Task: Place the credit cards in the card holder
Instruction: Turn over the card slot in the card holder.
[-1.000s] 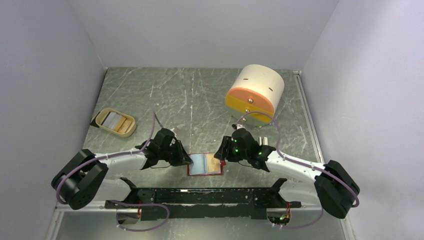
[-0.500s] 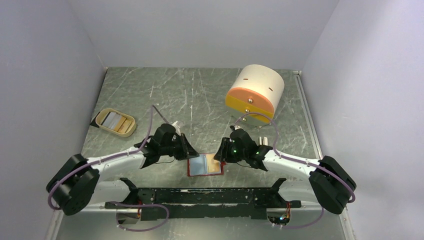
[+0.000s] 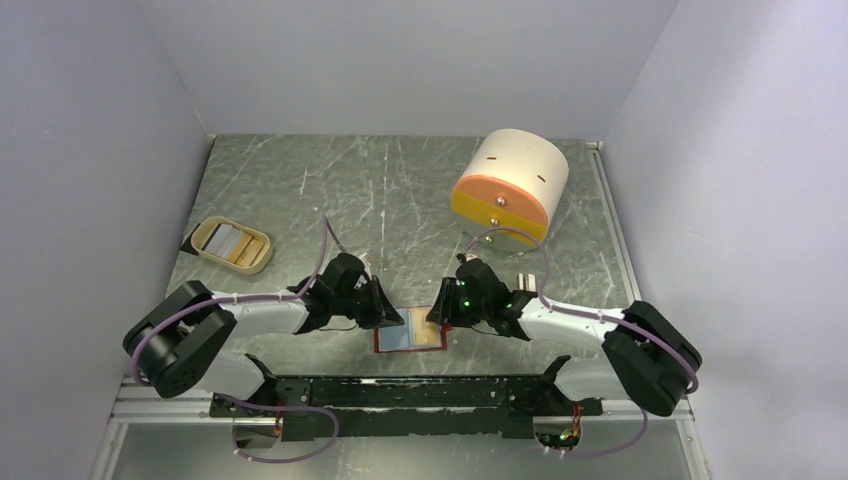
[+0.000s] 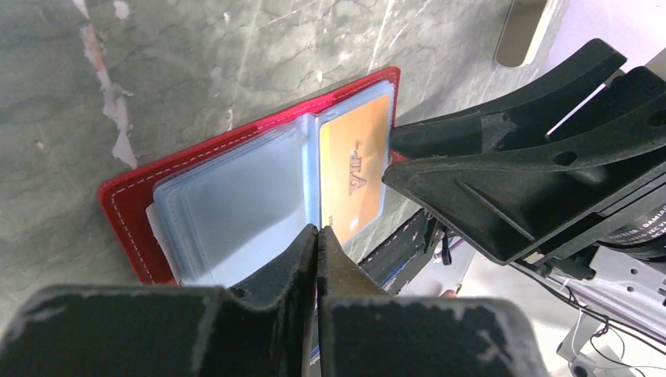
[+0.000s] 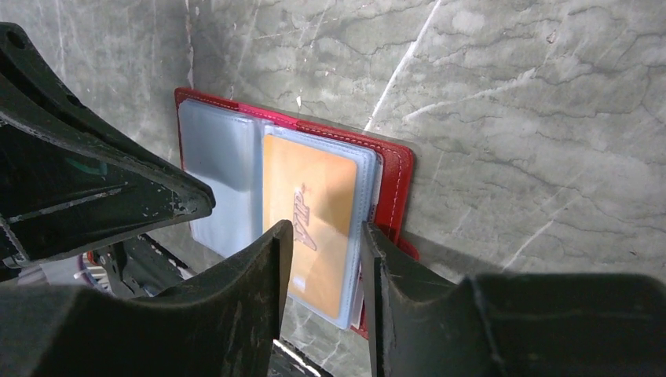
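Observation:
The card holder (image 3: 384, 343), a red wallet, lies open on the table's near edge with its pale blue sleeves up. An orange credit card (image 4: 353, 177) marked VIP sits inside the right sleeve (image 5: 312, 218). My left gripper (image 4: 316, 232) is shut with nothing between its fingers, its tip over the fold of the sleeves (image 3: 400, 318). My right gripper (image 5: 325, 237) is open, and its two fingers stand on either side of the orange card's near end, just above it (image 3: 441, 317). The red cover (image 5: 397, 181) shows beside the right finger.
A beige oval tray (image 3: 258, 262) with pale cards in it sits at the left. A big cream-and-orange cylinder (image 3: 510, 184) stands at the back right. The black rail (image 3: 400, 392) of the arm bases runs just in front of the wallet.
My left gripper has shut and moved right over the wallet's fold. My right gripper has narrowed a little and come down over the orange card. The wallet has not moved.

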Available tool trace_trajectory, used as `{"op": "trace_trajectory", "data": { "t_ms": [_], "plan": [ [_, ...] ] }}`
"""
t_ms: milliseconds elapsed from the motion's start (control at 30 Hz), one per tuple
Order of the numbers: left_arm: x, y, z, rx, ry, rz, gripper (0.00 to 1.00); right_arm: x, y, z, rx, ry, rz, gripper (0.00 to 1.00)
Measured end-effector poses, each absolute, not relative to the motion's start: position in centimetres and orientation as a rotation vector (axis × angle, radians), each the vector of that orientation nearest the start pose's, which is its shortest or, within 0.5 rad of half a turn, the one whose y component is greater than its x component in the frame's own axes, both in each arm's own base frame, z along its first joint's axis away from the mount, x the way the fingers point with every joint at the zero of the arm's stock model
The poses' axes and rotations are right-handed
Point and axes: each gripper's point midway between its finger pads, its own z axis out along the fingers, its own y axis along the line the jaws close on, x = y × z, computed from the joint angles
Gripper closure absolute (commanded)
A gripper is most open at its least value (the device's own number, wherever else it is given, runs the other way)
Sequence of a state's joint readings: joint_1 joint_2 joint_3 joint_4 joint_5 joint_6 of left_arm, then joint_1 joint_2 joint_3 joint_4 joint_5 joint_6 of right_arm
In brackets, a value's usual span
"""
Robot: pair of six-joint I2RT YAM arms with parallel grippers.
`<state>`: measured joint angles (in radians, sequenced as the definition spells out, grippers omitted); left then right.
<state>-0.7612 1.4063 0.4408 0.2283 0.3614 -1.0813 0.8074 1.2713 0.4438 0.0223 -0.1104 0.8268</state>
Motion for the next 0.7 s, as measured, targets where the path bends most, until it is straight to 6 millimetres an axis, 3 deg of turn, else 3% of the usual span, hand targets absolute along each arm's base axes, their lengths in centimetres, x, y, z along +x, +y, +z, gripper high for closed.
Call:
{"op": "trace_trajectory", "data": {
  "t_ms": [700],
  "plan": [
    [15.6, -28.2, 2.3, -0.229, 2.689, -1.186, 0.91, 16.9, 26.2, 3.9, -0.059, 2.539, 0.942, 0.74]
  ]
}}
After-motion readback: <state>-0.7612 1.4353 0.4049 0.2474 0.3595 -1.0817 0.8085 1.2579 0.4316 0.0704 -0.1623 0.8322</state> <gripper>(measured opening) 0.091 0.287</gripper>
